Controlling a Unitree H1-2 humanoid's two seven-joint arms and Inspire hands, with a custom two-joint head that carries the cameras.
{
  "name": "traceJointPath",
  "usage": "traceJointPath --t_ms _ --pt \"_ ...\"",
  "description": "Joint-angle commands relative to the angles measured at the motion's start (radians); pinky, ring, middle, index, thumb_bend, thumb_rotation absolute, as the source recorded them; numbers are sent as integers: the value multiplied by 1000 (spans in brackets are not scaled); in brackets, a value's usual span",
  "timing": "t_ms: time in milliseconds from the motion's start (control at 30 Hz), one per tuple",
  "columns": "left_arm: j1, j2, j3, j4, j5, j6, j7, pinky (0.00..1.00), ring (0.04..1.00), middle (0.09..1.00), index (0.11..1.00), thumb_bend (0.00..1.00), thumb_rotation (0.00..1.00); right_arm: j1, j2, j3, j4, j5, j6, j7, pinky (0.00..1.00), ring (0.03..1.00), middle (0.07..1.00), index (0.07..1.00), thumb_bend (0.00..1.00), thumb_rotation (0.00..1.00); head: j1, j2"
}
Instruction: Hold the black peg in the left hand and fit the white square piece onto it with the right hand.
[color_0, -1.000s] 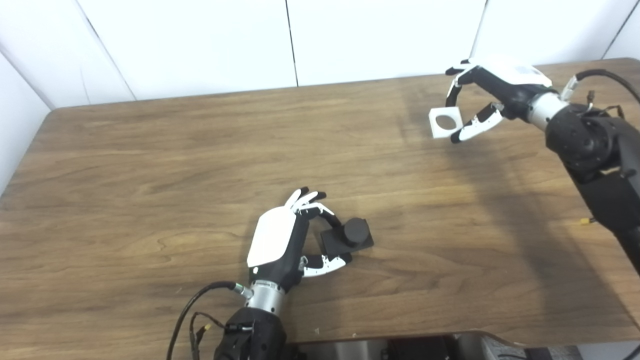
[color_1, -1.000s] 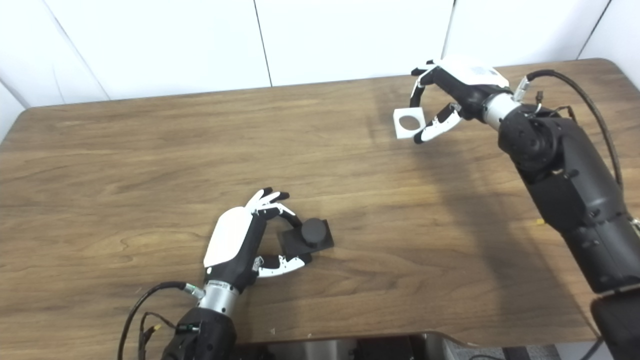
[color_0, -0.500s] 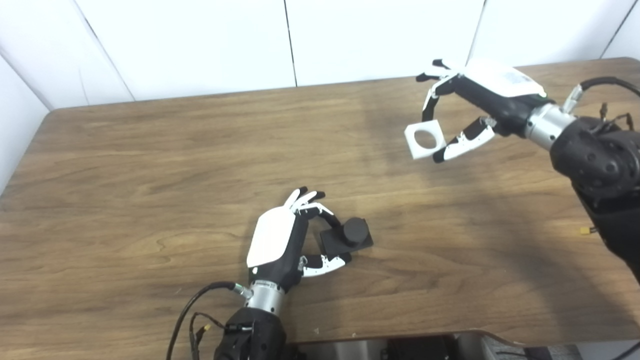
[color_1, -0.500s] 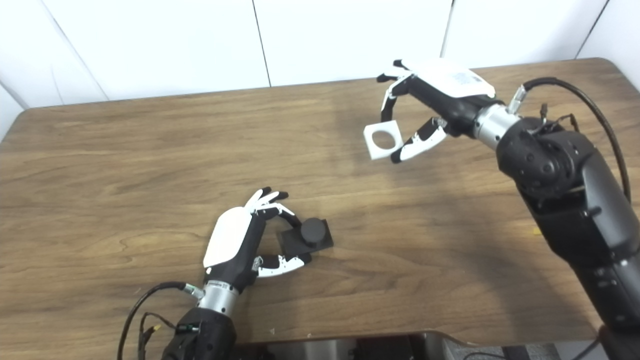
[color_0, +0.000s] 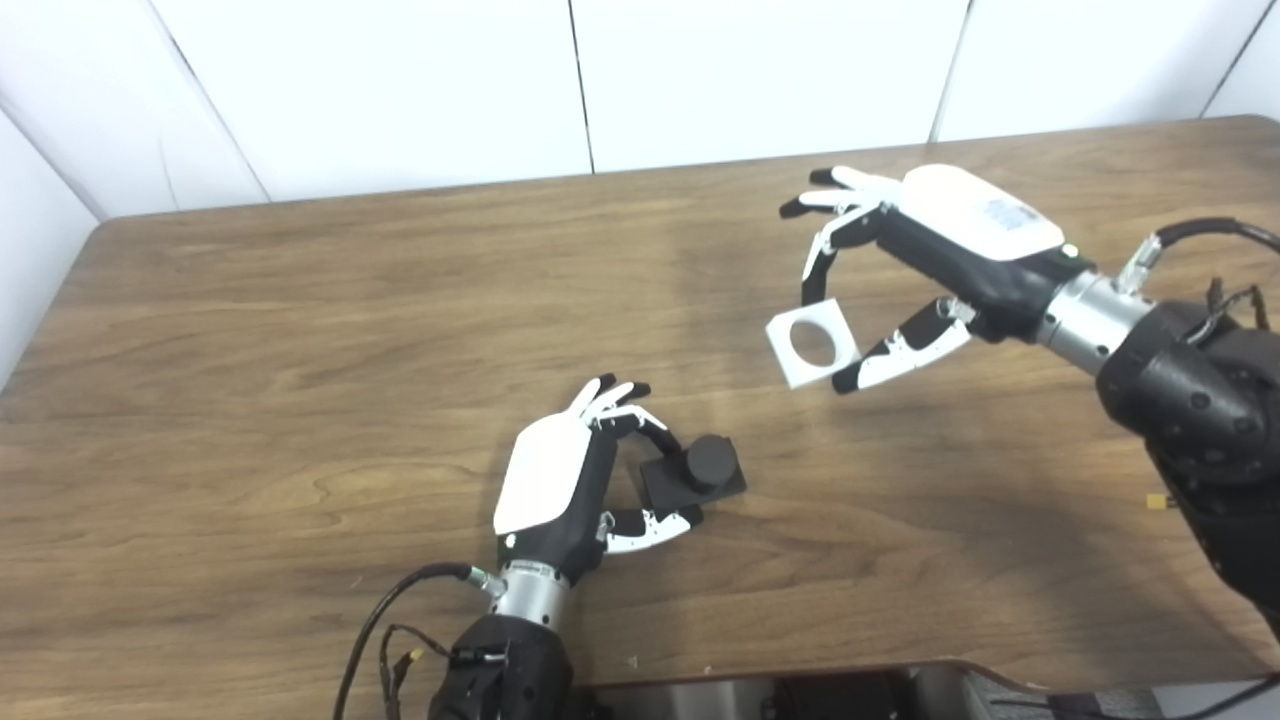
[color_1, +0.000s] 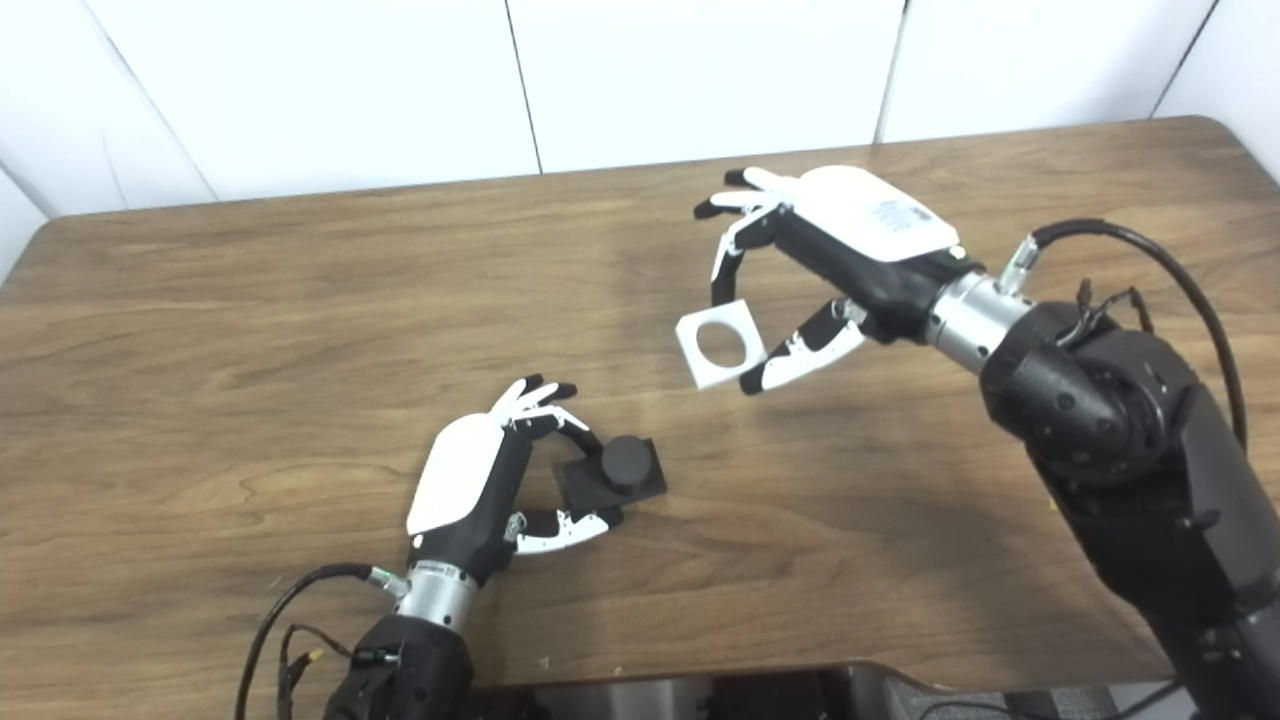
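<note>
The black peg (color_0: 708, 461), a round stub on a square black base (color_0: 672, 486), rests on the wooden table. My left hand (color_0: 560, 480) is shut on it, finger and thumb pinching the base's left side. The white square piece (color_0: 812, 346), with a round hole through it, hangs in the air above the table, up and to the right of the peg. My right hand (color_0: 925, 265) is shut on that piece, holding it between a fingertip on top and the thumb below.
The wooden table (color_0: 300, 330) runs to a white panelled wall at the back. Its front edge lies just below my left wrist. Loose cables (color_0: 385, 620) trail from the left forearm, and a black cable (color_1: 1150, 260) arcs over the right forearm.
My right hand has carried the white square piece up and to the left, from the far right corner toward the peg. The left hand and peg have stayed still.
</note>
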Motion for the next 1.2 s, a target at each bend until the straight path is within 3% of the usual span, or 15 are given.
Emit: traceJointPath --t_ms 0,767,867,967,1167 --pt "8 -11 -2 13 22 8 -2 859 946 862 491 503 80 -23 7 4 -38 -19 -17 -2 954 978 894 491 525 148 -1 0" --pt "2 -11 -2 14 24 12 -12 876 953 868 492 503 81 1 73 71 -47 -75 -45 38 993 995 902 492 524 150 0 -3" --pt "1 -10 -1 14 25 15 -15 895 954 869 492 503 82 -1 80 76 -37 -77 -54 38 990 996 904 492 524 150 0 -3" --pt "0 -7 -3 19 35 11 -9 983 955 867 492 503 83 -1 86 79 -27 -78 -59 38 986 998 904 492 523 152 1 -3" --pt "0 -8 -1 15 41 15 -13 1000 959 863 492 503 83 3 90 78 -19 -77 -59 36 995 999 906 492 523 153 -2 -1"
